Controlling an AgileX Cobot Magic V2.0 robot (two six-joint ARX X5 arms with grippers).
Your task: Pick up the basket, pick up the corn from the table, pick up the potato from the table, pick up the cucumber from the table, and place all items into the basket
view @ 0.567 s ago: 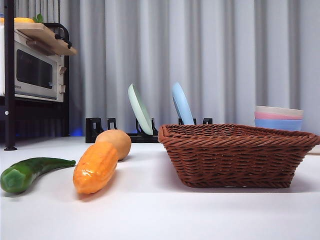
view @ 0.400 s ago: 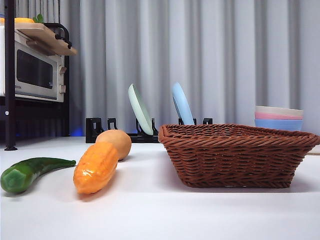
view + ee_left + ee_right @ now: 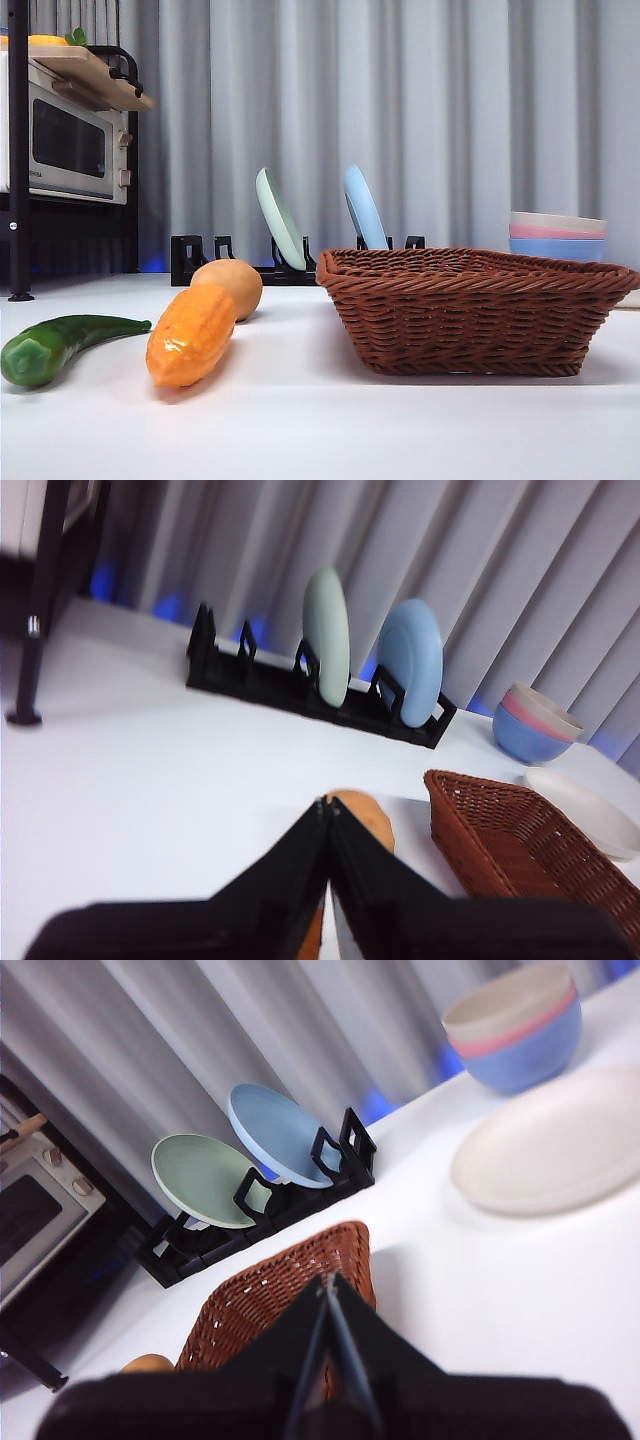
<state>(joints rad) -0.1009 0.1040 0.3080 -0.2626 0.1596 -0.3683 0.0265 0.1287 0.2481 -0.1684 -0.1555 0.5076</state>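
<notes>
Sitting untouched on the white table (image 3: 320,430), the basket (image 3: 470,310) looks light but stiff, woven wicker w/ a thick braided rim; I'd guess the rim's near edge is the place to pinch, since the flared wall gives the jaws something to bite. Reddish-brown, wide, shallow, empty as far as I can see. Left of it lies the corn (image 3: 191,333), glossy orange, bumpy rows — prob. hard plastic, slippery, so take it across the middle where the ridges help. Just behind it, touching or nearly, is the potato (image 3: 230,286): smooth, matte tan, egg-shaped, likely to roll; grip its widest part. Farther left, apart from both, the cucumber (image 3: 60,345), dark green, shiny, curved, slim — grab mid-length.

Left gripper (image 3: 328,810) hangs short of the potato, on the near side, jaws pressed together, holding nothing. Right gripper (image 3: 327,1285) hovers short of the basket, on the near side, jaws likewise closed & empty. Neither arm shows in the front view. Nothing is in the basket yet, so I'd say the job hasn't begun.
</notes>
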